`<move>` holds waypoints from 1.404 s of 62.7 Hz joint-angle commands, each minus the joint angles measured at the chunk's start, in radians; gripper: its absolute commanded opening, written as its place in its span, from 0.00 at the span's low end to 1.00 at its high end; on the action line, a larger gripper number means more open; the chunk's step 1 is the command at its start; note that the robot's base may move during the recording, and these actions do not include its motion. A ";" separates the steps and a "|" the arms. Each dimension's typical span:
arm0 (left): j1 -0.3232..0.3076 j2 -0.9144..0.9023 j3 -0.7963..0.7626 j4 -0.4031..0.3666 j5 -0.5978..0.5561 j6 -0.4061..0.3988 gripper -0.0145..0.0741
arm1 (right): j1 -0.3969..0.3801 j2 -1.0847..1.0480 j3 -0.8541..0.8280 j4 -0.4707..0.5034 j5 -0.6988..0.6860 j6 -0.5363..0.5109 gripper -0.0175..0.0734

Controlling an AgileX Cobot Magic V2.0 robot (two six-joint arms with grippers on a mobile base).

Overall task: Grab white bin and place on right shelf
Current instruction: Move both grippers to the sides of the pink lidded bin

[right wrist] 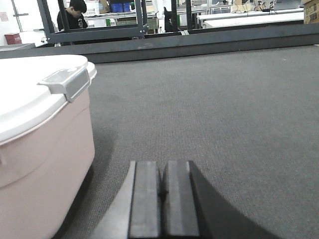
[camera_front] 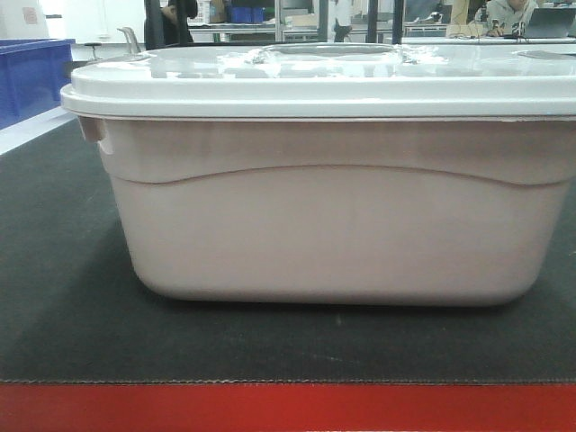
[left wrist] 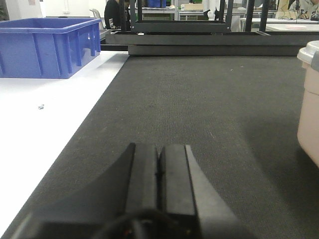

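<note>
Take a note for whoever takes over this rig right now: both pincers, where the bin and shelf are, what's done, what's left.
Left pincer: shut, empty, low over the dark mat; the white bin is to its right, not touched.
Right pincer: shut, empty; the bin is to its left, not touched.
Bin: lid on, standing on the mat between the arms.
Right shelf: not identifiable in any view.
Done: nothing, the bin is ungrasped.
Left: grab the bin, lift it, set it on the shelf.
</note>
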 commanded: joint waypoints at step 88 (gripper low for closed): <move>-0.004 0.133 -0.423 0.058 -0.017 -0.005 0.03 | -0.003 0.081 -0.292 0.064 -0.252 0.002 0.27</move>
